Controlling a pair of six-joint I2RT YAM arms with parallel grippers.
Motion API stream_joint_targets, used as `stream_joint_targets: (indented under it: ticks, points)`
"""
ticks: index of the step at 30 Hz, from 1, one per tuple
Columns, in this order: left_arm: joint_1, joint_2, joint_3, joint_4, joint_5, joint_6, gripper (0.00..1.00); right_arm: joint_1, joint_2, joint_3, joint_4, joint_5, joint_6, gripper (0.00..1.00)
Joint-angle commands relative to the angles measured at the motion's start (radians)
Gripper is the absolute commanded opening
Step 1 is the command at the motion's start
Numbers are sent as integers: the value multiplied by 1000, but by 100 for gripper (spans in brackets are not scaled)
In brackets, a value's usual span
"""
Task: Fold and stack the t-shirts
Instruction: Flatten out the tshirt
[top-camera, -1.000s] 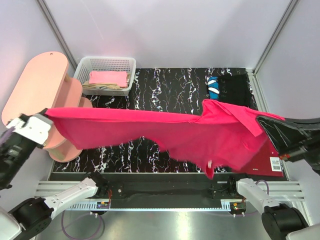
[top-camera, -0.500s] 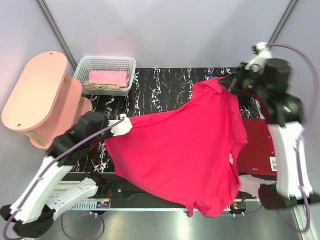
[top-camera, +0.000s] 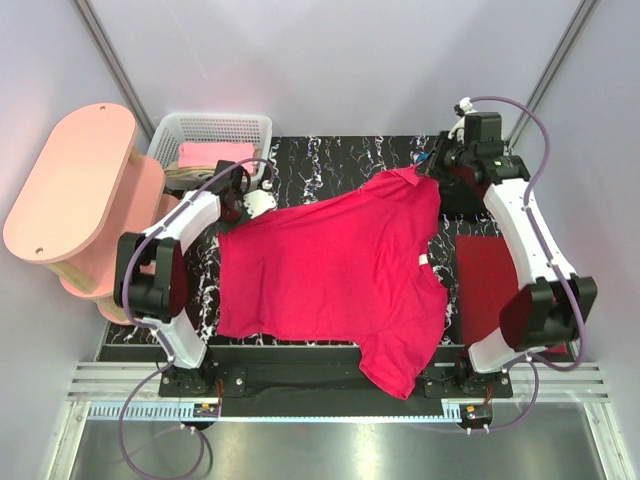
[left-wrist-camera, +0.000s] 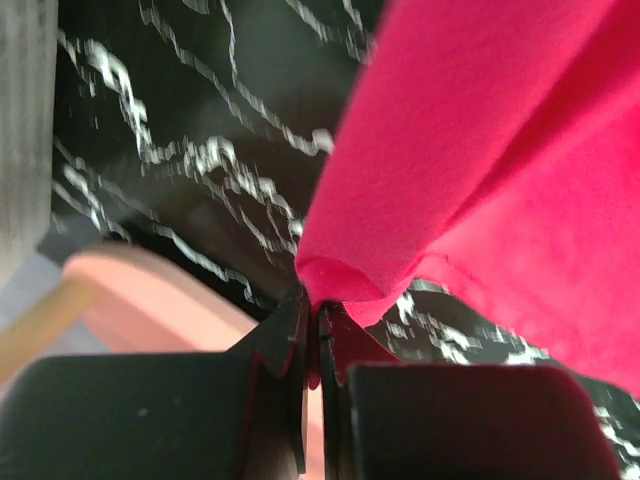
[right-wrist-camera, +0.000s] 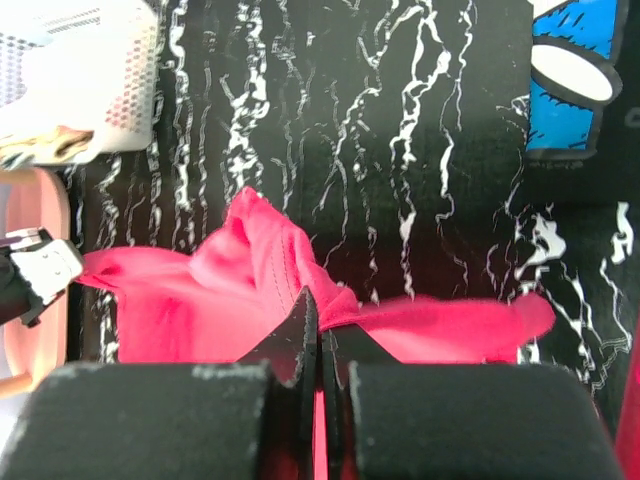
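The crimson-red t-shirt (top-camera: 340, 275) lies spread over the black marbled table, its lower part hanging over the near edge. Its white neck tag (top-camera: 423, 261) shows on the right side. My left gripper (top-camera: 248, 207) is shut on the shirt's far left corner (left-wrist-camera: 335, 275). My right gripper (top-camera: 437, 172) is shut on the far right corner (right-wrist-camera: 345, 305). A black t-shirt with a blue-white patch (right-wrist-camera: 565, 85) lies at the far right, behind the right arm (top-camera: 470, 195). Pink and beige t-shirts (top-camera: 215, 158) lie in the white basket.
A white basket (top-camera: 212, 127) stands at the far left. A pink two-tier side table (top-camera: 70, 175) stands left of the table. A flat dark-red rectangle (top-camera: 490, 290) lies at the right under the right arm.
Both arms have swung the red shirt from stretched in the air down onto the table. The left gripper has moved inward to near the basket, the right one inward too.
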Motion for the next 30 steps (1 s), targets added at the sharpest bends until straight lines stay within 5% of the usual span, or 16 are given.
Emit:
stream_joint_targets:
  ticks: [1, 12, 18, 20, 24, 25, 30]
  points:
    - [3, 89, 139, 60, 3, 5, 0, -13, 96, 34, 112, -45, 15, 0]
    - [48, 146, 162, 108, -28, 22, 0, -15, 111, -59, 155, -88, 7, 0]
    - [51, 82, 12, 154, -24, 28, 0, -15, 12, -163, 170, -125, 17, 0]
    - [51, 69, -58, 187, -28, 27, 29, -13, -17, -235, 201, -126, 24, 0]
    - [57, 69, -103, 243, -54, -15, 54, -15, -28, -291, 222, -141, 29, 0]
    - [63, 60, -98, 264, -56, -27, 70, -13, -27, -295, 225, -146, 29, 0]
    - [60, -78, -69, 275, -4, -111, 81, -15, -11, -291, 245, -163, 32, 0]
